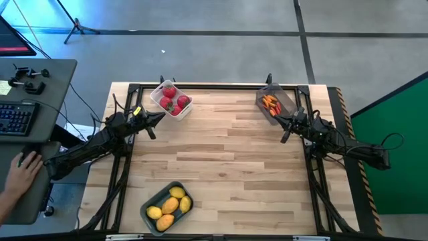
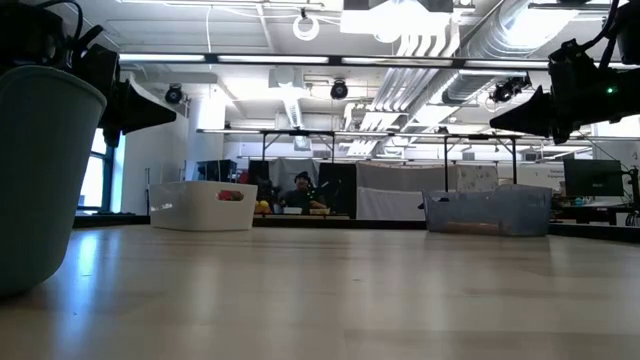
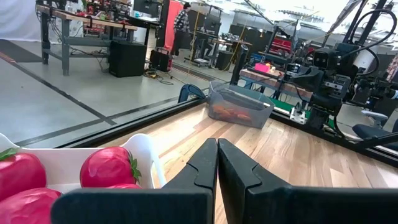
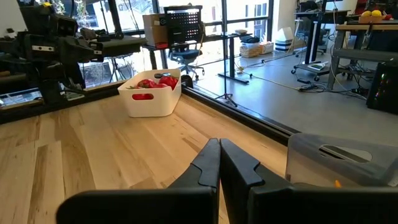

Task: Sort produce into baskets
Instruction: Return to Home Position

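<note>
now left tool (image 3: 217, 149), pressed together, hangs near the white bin (image 4: 152, 104); right tool (image 4: 219, 149), together too, near the smoky bin (image 3: 249, 99).

Red fruits (image 4: 153, 82) in white bin (image 4: 149, 103)

— Grey concrete floor (image 1: 221, 17) all round, dark lines running across it.
— Look up: white ducts (image 2: 520, 30), long strip lights (image 2: 200, 57), very bright.
— Dark desk (image 1: 57, 73) to one side, keyboard (image 1: 15, 119) on it, a person's hand (image 1: 23, 171) on it too.
— Green panel (image 1: 394, 154) opposite. Tall windows (image 4: 249, 12) behind an office chair (image 4: 186, 59), daylight coming through.
— Seated person (image 2: 300, 190) far back among the benches.
</note>
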